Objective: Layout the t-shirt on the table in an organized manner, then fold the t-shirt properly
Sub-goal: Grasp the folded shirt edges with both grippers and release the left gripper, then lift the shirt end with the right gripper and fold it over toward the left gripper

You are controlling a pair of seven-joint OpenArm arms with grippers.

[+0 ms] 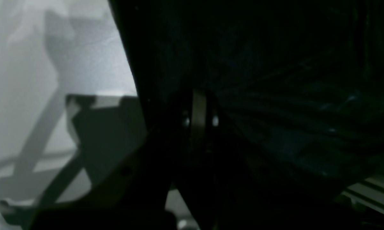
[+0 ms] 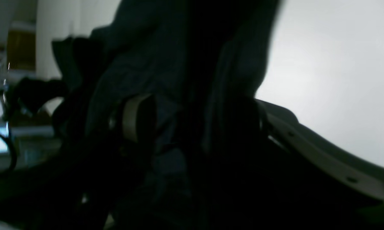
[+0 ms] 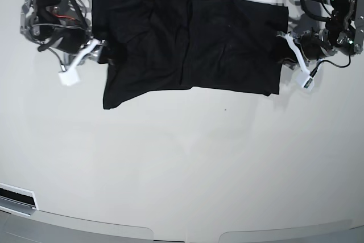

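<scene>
Your t-shirt (image 3: 193,44) lies spread and rumpled across the far part of the table (image 3: 182,163), between both arms. Your left gripper (image 3: 282,49) is clamped together on the shirt's edge. Your right gripper (image 3: 101,54) stands with jaws apart, cloth lying between them.

A: The t-shirt (image 3: 193,41) is plain black all over, no print.
B: And the tabletop (image 3: 182,169) is glossy white. White tool (image 3: 85,55) pieces on both arms, dark housings behind.
</scene>
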